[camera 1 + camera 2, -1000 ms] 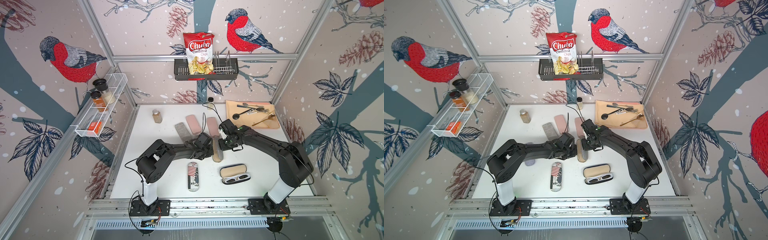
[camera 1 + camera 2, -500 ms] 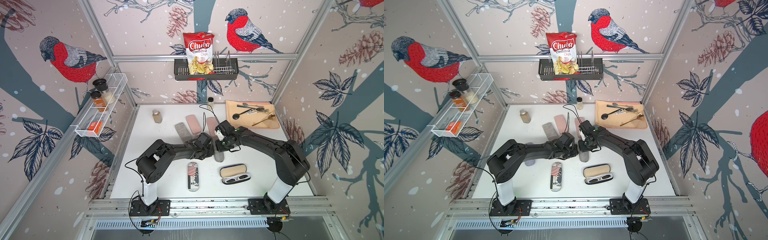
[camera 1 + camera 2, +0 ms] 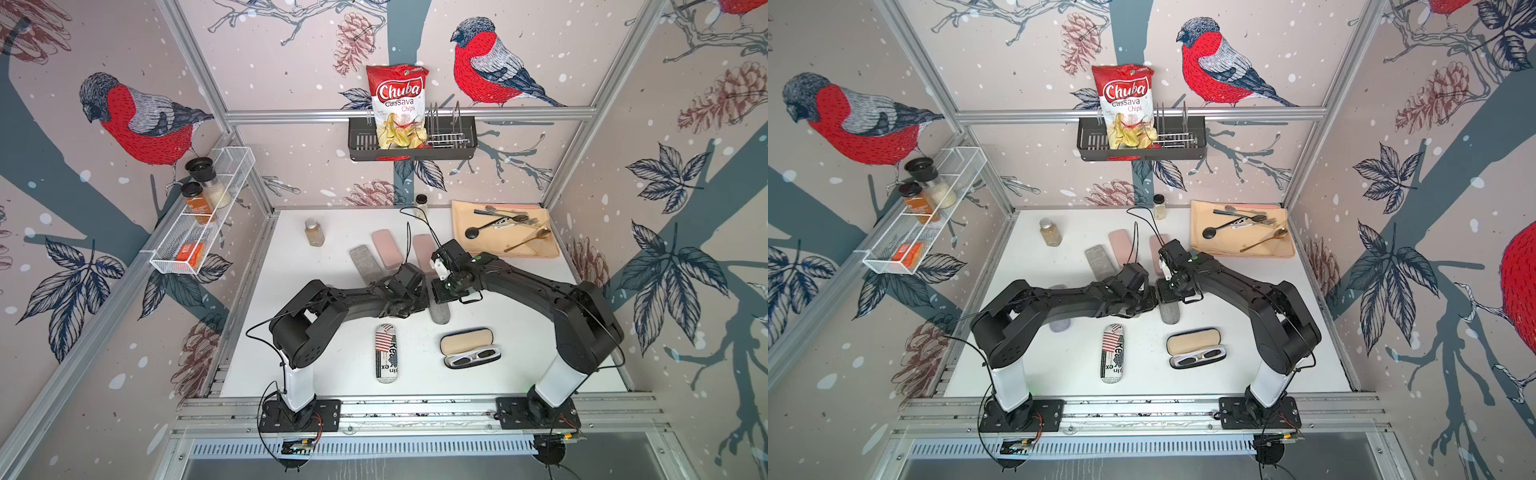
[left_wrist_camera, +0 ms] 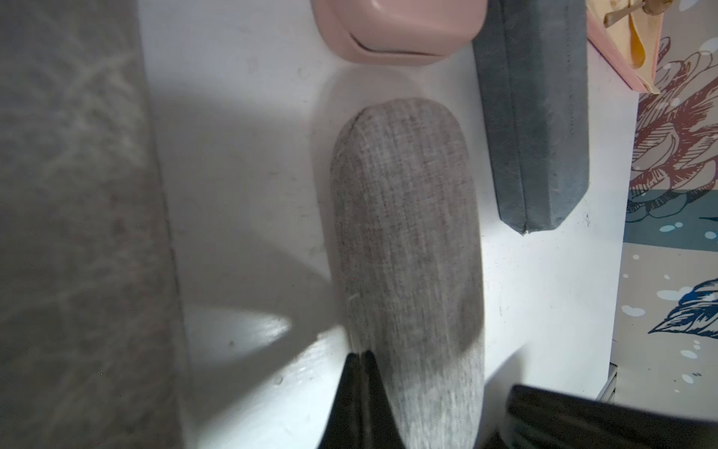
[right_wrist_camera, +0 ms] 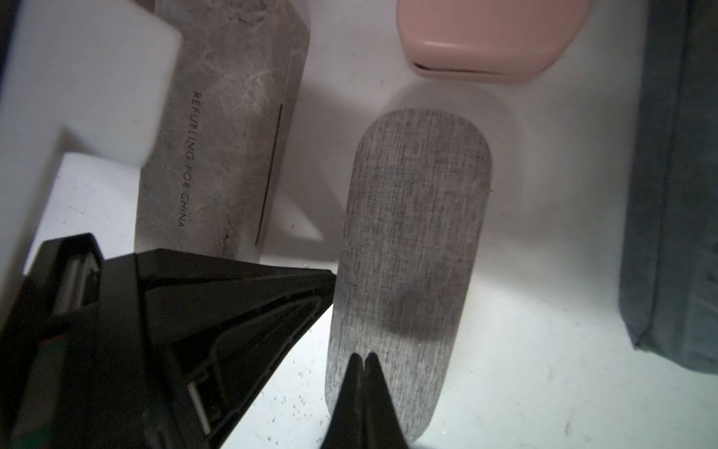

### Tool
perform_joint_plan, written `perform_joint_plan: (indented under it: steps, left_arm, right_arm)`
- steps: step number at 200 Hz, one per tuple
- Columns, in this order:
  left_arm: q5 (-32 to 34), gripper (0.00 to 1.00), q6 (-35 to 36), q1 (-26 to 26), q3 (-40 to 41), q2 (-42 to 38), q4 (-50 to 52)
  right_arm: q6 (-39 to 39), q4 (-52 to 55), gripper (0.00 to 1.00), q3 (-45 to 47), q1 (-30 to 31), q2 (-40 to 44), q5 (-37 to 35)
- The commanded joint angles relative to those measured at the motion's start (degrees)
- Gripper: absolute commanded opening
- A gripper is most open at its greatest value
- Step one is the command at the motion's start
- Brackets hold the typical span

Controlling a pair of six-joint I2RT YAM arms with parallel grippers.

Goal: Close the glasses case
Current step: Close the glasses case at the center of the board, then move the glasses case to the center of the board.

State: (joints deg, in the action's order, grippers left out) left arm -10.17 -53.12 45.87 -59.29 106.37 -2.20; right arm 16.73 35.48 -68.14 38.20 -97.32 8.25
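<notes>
Two tools, both clenched and empty. The left tool [image 4: 361, 359] touches the long edge of the woven case [image 3: 439, 311], and the right tool [image 5: 365, 361] sits over its top. That one grey, heathered, round-ended oval lies shut and flat in the middle of the table [image 3: 519, 353], between them.

Near it are:
- a smooth pink case [image 3: 386, 254] and a second pink case [image 3: 423, 253]
- one flat marbled case [image 5: 225, 136], lettered
- one seamed slate case [image 4: 532, 116]
- one newsprint case [image 3: 387, 353]
- one open case [image 3: 467, 340], tan-lined, holding one pair of glasses [image 3: 473, 358]
</notes>
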Motion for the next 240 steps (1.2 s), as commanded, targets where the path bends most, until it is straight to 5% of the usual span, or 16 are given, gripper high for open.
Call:
perform_joint_plan:
  steps: [1, 22, 40, 68, 101, 129, 152, 240]
  left_arm:
    - [2.17, 0.0, 0.38, -0.08, -0.38, -1.78, 1.02]
    - [3.51, 0.0, 0.48, -0.08, -0.23, -3.83, 2.09]
    - [4.27, 0.0, 0.47, -0.03, 0.09, -5.59, 2.63]
    - [5.47, 0.02, -0.13, 0.01, 1.8, -8.69, 2.73]
    - [7.09, 0.42, -0.68, 0.01, 4.84, -12.01, 2.9]
    - [6.86, 0.77, -0.92, 0.02, 6.17, -14.11, 3.17]
    - [7.85, 0.9, -0.89, 0.81, 7.43, -17.33, 5.4]
    - [11.31, 0.92, -2.69, 8.1, 13.69, -27.5, 11.83]
  right_arm:
    - [0.32, 4.19, 0.0, -1.14, -0.28, 1.73, -3.56]
    - [1.58, 7.42, 0.0, -1.23, -0.57, 4.43, -6.46]
    - [3.51, 9.98, 0.11, -0.14, -0.42, 7.17, -7.81]
    - [5.61, 15.5, 0.46, 0.52, 1.4, 12.05, -9.95]
    - [6.86, 24.0, 1.0, -2.44, 5.96, 14.11, -11.57]
    - [10.16, 28.63, 0.99, -1.86, 7.11, 14.14, -14.66]
    - [14.97, 29.99, 0.99, 0.15, 7.09, 15.49, -17.13]
    - [16.86, 34.97, 0.99, 2.14, 7.88, 15.29, -20.77]
